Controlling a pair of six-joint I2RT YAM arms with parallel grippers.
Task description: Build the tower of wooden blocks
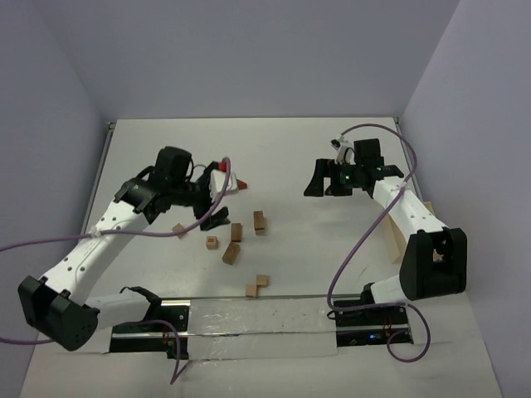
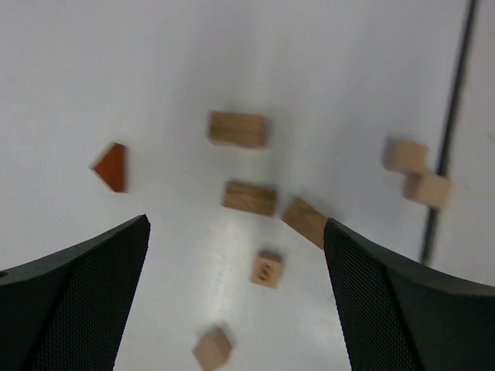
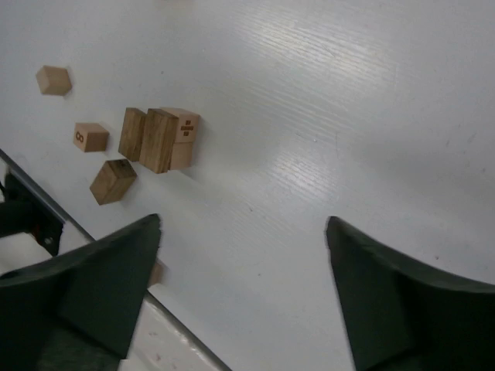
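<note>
The wood blocks lie loose and scattered on the white table; only one brick lies stacked on two cubes. In the top view a reddish-brown block (image 1: pixel 241 184) lies by my left gripper (image 1: pixel 221 195), which is open and empty above the table. Tan bricks (image 1: pixel 260 220) (image 1: pixel 236 231) (image 1: pixel 231 253) and small cubes (image 1: pixel 212 242) (image 1: pixel 178 229) lie below it. The left wrist view shows the reddish block (image 2: pixel 112 166), bricks (image 2: pixel 249 197) and a marked cube (image 2: pixel 267 269) between the open fingers (image 2: pixel 93 294). My right gripper (image 1: pixel 326 186) is open and empty over bare table; it also shows in the right wrist view (image 3: pixel 244 224), with the bricks (image 3: pixel 158 139) at upper left.
Two more cubes (image 1: pixel 256 286) lie near the table's front edge. A pale wooden piece (image 1: pixel 397 236) shows behind the right arm at the table's right side. Purple cables hang from both arms. Walls close the table at back and sides.
</note>
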